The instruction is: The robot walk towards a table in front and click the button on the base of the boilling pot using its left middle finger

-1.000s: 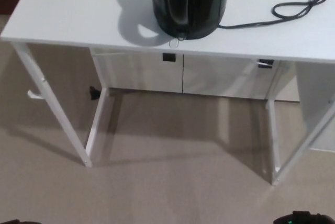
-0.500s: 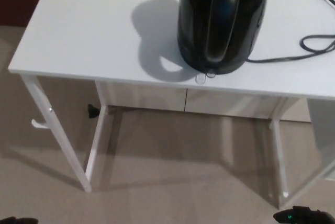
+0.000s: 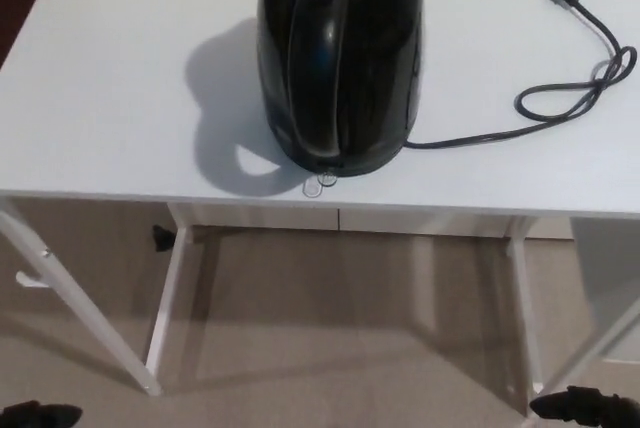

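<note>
Black kettle (image 3: 338, 58) top cropped; both robot hand tips at btm corners, grip unreadable.

White table (image 3: 110, 98) stands on beige carpet (image 3: 330, 328).

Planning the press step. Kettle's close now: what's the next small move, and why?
Probably raise the left hand toward the button at the base of the kettle. Both hands sit at the bottom edge, the right hand too, far below the table. The button faces the robot at the near edge.
</note>
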You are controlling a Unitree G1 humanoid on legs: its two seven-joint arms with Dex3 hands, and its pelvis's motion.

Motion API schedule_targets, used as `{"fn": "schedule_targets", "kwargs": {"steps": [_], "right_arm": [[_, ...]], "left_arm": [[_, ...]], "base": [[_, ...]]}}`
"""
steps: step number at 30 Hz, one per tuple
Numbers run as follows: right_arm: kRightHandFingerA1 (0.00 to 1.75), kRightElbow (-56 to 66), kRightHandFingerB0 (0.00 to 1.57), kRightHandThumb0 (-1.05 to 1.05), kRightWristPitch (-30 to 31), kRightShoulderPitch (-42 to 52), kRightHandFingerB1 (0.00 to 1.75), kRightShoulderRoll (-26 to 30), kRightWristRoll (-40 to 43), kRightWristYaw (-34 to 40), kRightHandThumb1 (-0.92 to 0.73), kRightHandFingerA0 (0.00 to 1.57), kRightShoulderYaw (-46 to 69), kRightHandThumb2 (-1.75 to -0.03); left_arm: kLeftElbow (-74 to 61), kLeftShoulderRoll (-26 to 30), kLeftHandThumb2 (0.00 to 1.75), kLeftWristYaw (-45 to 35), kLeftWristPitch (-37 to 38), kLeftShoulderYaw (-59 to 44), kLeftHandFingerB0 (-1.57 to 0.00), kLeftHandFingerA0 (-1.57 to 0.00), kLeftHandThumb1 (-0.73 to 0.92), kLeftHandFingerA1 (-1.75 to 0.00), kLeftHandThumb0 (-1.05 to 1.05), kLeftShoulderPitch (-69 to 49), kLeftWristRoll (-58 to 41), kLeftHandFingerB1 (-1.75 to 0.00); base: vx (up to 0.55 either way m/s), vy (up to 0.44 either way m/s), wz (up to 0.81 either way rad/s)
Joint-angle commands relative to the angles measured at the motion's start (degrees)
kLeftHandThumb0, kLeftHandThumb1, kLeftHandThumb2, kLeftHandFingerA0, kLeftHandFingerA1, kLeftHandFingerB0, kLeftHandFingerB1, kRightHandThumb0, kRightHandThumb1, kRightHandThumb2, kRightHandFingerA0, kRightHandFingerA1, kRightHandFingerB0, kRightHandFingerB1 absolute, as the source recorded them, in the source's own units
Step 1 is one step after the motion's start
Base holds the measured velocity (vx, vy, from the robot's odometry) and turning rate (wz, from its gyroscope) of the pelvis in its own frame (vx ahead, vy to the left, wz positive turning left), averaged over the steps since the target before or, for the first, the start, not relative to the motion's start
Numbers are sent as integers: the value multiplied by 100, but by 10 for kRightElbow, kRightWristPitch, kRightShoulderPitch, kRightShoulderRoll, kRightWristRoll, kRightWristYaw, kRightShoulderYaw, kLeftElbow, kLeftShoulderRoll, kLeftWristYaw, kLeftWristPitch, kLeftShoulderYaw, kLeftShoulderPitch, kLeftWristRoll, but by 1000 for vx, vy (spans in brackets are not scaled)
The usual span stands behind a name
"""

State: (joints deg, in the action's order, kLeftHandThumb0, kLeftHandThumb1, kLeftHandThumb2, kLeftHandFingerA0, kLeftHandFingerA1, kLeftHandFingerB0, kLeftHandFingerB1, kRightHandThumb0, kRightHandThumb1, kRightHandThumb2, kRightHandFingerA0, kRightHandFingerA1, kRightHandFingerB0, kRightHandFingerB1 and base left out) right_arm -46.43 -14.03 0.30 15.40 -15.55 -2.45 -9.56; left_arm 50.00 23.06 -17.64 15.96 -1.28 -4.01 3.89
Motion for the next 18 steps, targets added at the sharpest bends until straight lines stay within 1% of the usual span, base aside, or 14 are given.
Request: {"fn": "schedule_targets", "kwargs": {"steps": [1, 3, 7, 9, 18], "right_arm": [[42, -7, 52, -34, -3, -11, 39, 3, 5, -1, -46, 64, 5, -54], [42, -7, 52, -36, -3, -13, 39, 7, 0, 1, -47, 64, 3, -54], [42, 19, 53, -36, 6, -2, 39, 12, -5, 0, -47, 66, 0, -54], [42, 13, 53, -36, 6, -7, 39, 12, -3, -3, -47, 66, -1, -54], [42, 23, 52, -36, 12, -9, 39, 14, -8, -8, -47, 66, -9, -54]], "left_arm": [[13, 10, 56, 5, 12, -3, -44, -47, 51, -38, -41, 11, 3, -34], [14, 9, 56, 7, 13, -2, -44, -47, 52, -38, -41, 14, 4, -34], [17, 10, 55, 6, 17, 0, -44, -47, 52, -37, -44, 14, 6, -33], [16, 8, 56, 2, 12, -1, -44, -46, 51, -38, -40, 17, 2, -34], [23, 10, 55, -3, 17, -4, -44, -47, 52, -37, -44, 20, -1, -33]], "base": [[103, -38, -2], [101, -22, -2], [80, 117, -5], [71, 90, 16], [64, 12, 6]]}}
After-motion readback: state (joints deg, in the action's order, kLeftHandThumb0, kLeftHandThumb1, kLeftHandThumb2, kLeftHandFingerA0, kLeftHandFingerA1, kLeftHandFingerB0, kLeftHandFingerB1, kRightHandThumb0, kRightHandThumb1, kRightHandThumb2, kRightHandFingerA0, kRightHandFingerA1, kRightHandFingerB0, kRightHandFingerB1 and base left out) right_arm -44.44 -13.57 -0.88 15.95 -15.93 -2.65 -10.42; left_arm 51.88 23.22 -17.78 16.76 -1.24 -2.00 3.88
